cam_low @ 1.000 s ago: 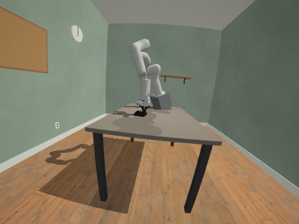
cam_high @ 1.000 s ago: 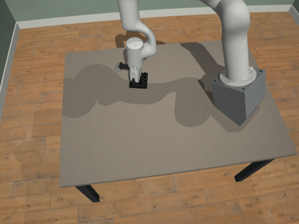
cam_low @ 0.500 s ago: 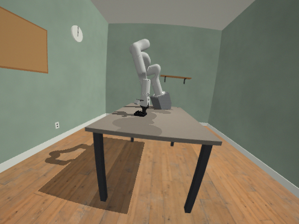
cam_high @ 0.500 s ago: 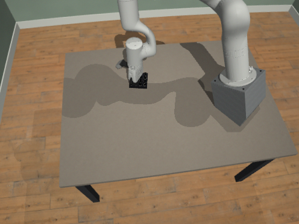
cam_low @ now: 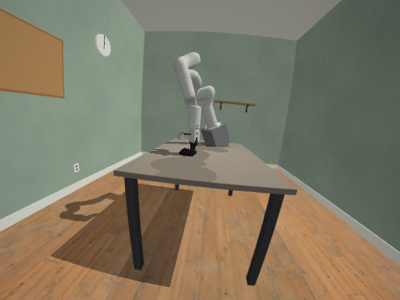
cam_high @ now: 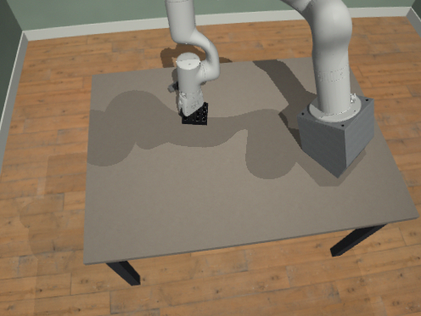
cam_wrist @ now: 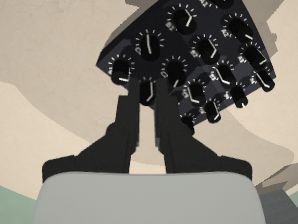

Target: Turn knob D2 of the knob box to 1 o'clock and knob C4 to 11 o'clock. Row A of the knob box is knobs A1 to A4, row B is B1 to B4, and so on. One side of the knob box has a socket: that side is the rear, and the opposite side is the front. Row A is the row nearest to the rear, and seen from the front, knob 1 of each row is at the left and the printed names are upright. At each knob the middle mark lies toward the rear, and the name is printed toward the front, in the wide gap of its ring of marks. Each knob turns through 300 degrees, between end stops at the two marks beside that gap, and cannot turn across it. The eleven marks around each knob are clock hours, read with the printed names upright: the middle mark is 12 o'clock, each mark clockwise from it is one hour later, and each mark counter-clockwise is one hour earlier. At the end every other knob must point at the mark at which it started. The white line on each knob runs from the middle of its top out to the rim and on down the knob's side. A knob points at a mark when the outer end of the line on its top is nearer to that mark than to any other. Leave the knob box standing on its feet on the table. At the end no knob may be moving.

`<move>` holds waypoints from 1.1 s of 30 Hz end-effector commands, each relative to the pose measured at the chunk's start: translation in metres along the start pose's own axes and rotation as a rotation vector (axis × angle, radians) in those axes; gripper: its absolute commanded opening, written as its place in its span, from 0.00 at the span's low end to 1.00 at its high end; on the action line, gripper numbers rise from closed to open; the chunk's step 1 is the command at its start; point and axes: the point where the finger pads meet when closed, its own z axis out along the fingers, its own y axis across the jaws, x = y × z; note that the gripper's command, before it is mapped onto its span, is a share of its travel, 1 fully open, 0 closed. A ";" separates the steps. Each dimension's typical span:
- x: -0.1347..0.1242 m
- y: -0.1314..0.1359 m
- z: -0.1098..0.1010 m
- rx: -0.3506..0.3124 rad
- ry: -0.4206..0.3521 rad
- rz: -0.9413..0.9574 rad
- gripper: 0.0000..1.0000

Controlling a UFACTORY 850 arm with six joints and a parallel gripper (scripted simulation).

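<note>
The black knob box stands on the table, turned at a slant in the wrist view. My gripper points down over row D, its fingers nearly closed around knob D2. The gripper is shut on that knob; its white line shows at its right side in the wrist view. Knob C4 is free, near the box's lower edge in the wrist view, its bent line toward the lower right. Knob D3 is hidden behind the right finger. In the top and exterior views the fingertips are too small or hidden to judge.
Knob D1 stands close beside the left finger, and knob C2 close to the right fingertip. Knob D4 shows partly behind the right finger. The arm's grey base block stands at the table's far end from the exterior view.
</note>
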 end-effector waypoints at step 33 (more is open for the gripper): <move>0.000 0.000 0.000 0.017 0.006 0.696 0.08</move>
